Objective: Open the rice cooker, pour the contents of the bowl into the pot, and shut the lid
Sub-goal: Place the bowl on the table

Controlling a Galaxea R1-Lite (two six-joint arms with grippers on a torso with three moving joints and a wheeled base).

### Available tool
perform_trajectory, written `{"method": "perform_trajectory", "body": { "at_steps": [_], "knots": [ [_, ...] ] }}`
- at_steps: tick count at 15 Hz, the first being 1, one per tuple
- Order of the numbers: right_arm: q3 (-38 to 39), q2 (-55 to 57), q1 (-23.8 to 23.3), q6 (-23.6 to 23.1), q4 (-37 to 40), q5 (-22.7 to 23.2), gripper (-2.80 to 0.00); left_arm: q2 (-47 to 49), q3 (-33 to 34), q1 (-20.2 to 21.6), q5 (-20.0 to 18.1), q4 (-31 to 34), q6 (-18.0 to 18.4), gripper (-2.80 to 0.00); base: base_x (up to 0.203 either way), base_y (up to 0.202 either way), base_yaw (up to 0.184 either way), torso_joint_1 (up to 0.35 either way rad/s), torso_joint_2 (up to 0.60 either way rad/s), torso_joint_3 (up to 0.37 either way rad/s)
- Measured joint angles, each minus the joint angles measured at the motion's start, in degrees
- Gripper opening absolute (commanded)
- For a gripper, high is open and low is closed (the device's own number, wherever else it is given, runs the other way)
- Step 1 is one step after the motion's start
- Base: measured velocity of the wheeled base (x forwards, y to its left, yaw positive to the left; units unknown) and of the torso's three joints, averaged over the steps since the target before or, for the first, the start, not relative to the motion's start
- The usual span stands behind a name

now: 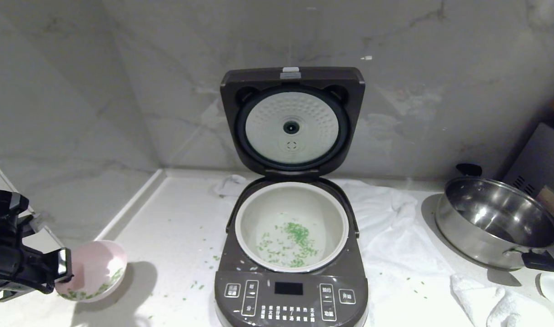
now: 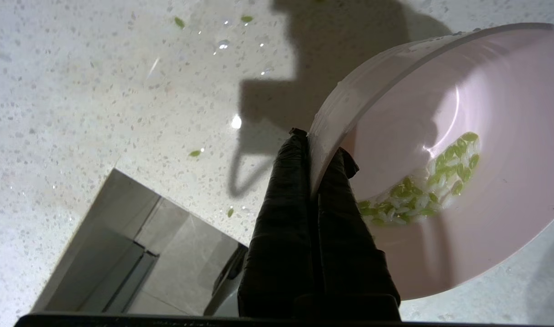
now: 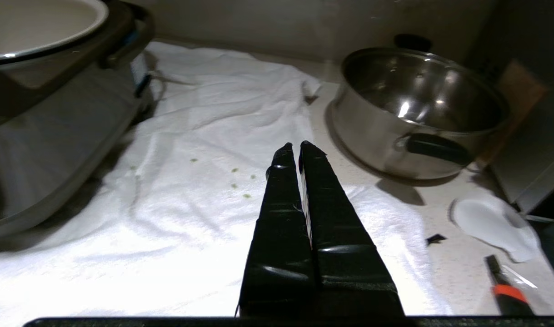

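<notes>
Pinching the bowl (image 1: 95,270) by its rim, left hand (image 2: 312,150) keeps it tilted just above the desk (image 1: 177,236), left of the rice cooker (image 1: 291,290); some green bits (image 2: 422,190) remain inside. Lid (image 1: 292,120) stands open, pot (image 1: 291,225) holds scattered green bits. Right hand (image 3: 295,152) clenched empty over the white cloth (image 3: 204,136), steel pan (image 3: 417,109) nearby.
</notes>
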Motion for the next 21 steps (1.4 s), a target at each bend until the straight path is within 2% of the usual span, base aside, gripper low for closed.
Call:
{"method": "perform_trajectory", "body": {
  "at_steps": [2,5,10,15,21],
  "knots": [
    [0.9,0.0,0.0,-0.7,-1.4,0.5,-2.80,0.1,1.4,1.8,0.1,-0.1,0.4,-2.80,0.000,0.000,0.000,0.000,0.00,0.000],
    [1.1,0.0,0.0,-0.3,-1.4,0.7,-2.80,0.1,5.2,5.2,0.0,-0.2,4.1,-2.80,0.000,0.000,0.000,0.000,0.00,0.000],
    [1.2,0.0,0.0,0.0,-1.4,0.7,-2.80,3.2,7.5,9.2,-0.1,-2.4,4.6,-2.80,0.000,0.000,0.000,0.000,0.00,0.000],
    [1.2,0.0,0.0,0.1,-1.4,0.7,-2.80,14.3,4.4,18.5,-0.4,-13.1,7.8,-2.80,0.000,0.000,0.000,0.000,0.00,0.000],
    [1.2,0.0,0.0,0.2,-1.4,0.6,-2.80,21.9,-3.9,27.8,-0.5,-13.5,8.4,-2.80,0.000,0.000,0.000,0.000,0.00,0.000]
  ]
}}
